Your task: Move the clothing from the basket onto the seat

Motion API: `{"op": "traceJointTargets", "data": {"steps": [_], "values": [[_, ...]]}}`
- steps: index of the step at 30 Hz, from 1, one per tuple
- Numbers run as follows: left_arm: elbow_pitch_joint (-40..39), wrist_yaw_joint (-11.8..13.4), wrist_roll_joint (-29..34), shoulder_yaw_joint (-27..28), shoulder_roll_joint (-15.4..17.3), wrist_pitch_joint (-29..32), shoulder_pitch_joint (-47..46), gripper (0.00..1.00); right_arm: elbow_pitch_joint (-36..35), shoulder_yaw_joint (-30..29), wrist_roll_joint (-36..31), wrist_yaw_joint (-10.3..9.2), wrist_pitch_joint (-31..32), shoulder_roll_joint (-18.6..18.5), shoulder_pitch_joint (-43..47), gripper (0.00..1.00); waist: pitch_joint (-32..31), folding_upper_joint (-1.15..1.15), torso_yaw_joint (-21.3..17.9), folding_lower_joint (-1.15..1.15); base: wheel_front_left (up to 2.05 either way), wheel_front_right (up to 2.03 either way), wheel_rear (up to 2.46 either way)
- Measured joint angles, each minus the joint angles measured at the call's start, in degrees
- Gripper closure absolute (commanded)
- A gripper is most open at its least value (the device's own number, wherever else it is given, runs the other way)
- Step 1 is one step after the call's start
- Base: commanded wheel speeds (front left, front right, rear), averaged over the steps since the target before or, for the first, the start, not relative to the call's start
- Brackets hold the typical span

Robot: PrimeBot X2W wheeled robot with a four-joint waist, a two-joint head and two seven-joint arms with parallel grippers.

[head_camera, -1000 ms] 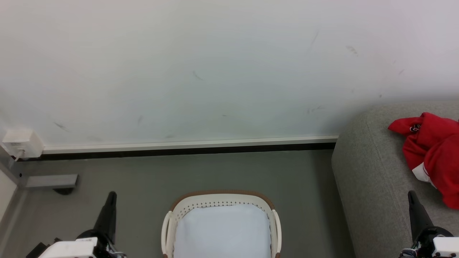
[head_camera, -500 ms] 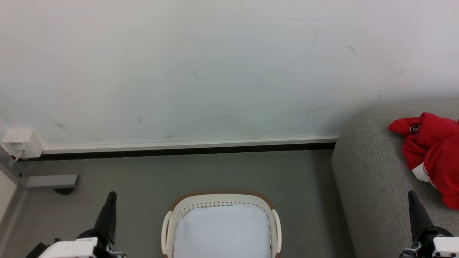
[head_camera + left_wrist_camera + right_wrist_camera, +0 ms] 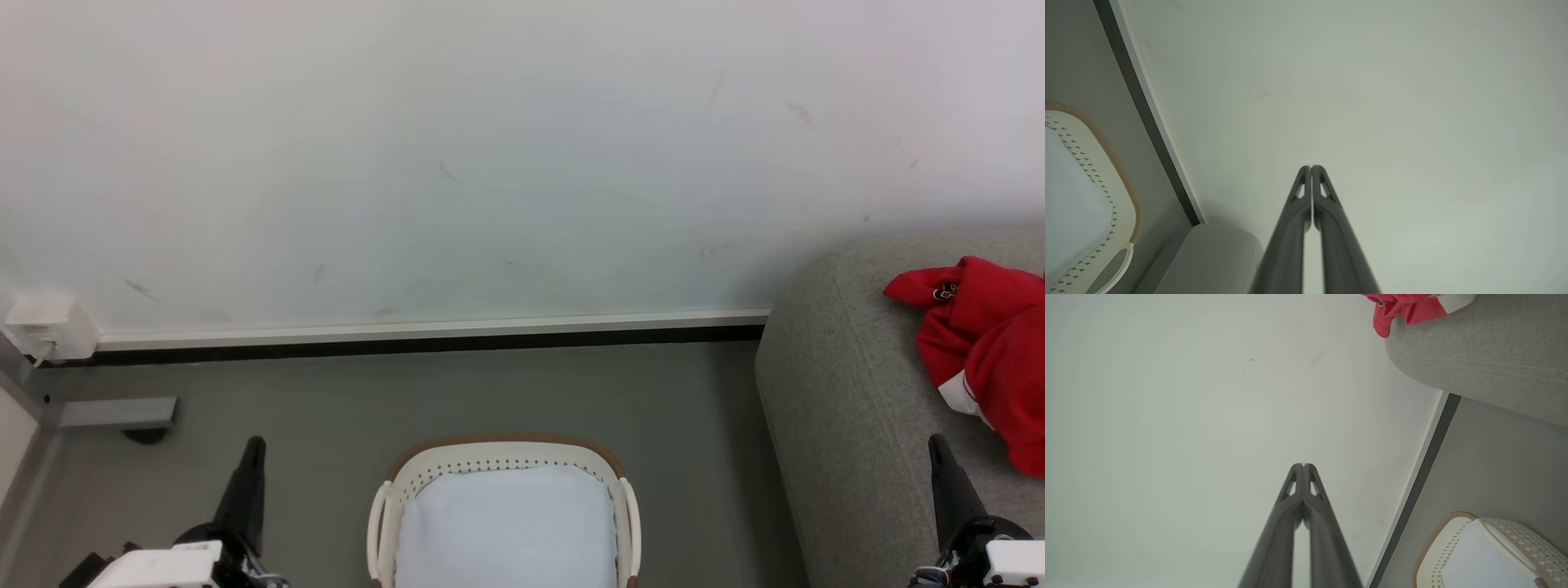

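Observation:
Red clothing (image 3: 984, 351) with white trim lies crumpled on the grey seat (image 3: 849, 408) at the right edge of the head view; the right wrist view catches it as a red bunch (image 3: 1404, 306) on the seat's edge (image 3: 1474, 363). The white basket (image 3: 504, 453) with a brown rim stands on the floor at bottom centre, with just its pale white-blue lining (image 3: 506, 523) inside. My left gripper (image 3: 255, 445) is shut left of the basket, pointing at the wall (image 3: 1310, 167). My right gripper (image 3: 936, 443) is shut over the seat's front, below the clothing (image 3: 1303, 465).
A white wall with a white-and-black baseboard (image 3: 424, 336) runs behind the basket. A white socket box (image 3: 49, 327) and a grey metal bracket (image 3: 118, 412) sit at the far left. Grey floor (image 3: 490, 384) lies between the basket and the wall.

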Motion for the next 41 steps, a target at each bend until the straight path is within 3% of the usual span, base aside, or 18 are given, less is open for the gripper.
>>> {"op": "traceJointTargets", "data": {"steps": [41], "values": [[0.0,0.0,0.0,0.02,0.0,0.01,0.0,1.0,0.0,-0.02,0.0,0.0,0.01,0.01,0.0,1.0,0.0,0.0,0.0,0.0,0.0,0.0,0.0]]}}
